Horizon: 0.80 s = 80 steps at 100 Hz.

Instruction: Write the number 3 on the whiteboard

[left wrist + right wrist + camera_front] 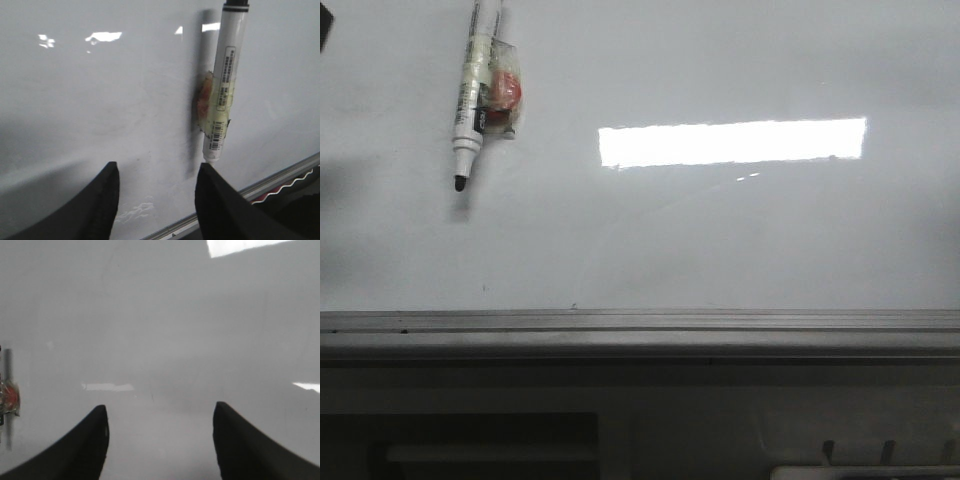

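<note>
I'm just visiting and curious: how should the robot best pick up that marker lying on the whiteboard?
Probably by the plain barrel of the marker, between its black tip and the taped orange lump. It is propped up off the whiteboard on that lump, so come straight down with the open left gripper, fingers either side of the barrel.

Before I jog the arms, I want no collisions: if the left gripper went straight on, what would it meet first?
Probably the bare whiteboard; the left gripper is open, and the marker lies just beside its line. Depth is unclear.
</note>
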### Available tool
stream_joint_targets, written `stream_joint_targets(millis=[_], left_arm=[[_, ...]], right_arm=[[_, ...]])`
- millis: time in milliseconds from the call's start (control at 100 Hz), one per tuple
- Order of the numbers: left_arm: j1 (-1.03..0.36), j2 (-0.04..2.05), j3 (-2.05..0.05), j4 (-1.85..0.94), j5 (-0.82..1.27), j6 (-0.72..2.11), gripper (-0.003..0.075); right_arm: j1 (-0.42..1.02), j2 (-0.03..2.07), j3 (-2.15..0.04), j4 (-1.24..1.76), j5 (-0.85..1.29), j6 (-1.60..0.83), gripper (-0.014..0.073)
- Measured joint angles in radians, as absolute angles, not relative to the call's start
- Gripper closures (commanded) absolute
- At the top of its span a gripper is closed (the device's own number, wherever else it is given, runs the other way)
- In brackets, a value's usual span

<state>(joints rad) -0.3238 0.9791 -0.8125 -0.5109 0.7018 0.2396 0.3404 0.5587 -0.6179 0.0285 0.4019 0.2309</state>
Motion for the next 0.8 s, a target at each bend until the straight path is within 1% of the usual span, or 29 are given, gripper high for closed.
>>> stream_joint_targets(millis=[270, 380, 630, 700, 800], left_arm=[[-0.456, 1.119, -0.815, -0.542, 0.613, 0.253, 0.0392], [-0.502, 1.152, -0.817, -0.565, 0.558, 0.254, 0.0407], [-0.525, 1.213, -0.817, -0.595, 0.523, 0.256, 0.0412], [-0.528, 1.224, -0.822, -0.605, 0.523, 0.256, 0.0433], [-0.530, 1.240, -0.825, -0.615, 0.523, 0.256, 0.0491]], right_arm=[[0.340, 0.559, -0.618, 0.027, 0.406, 0.231, 0.0186], [0.340, 0.559, -0.618, 0.027, 0.406, 0.231, 0.0186], [0.340, 0.563, -0.618, 0.027, 0.406, 0.231, 0.0186], [0.340, 0.563, -0.618, 0.027, 0.406, 0.231, 0.0186], [0.340, 0.563, -0.618, 0.027, 0.406, 0.231, 0.0186]])
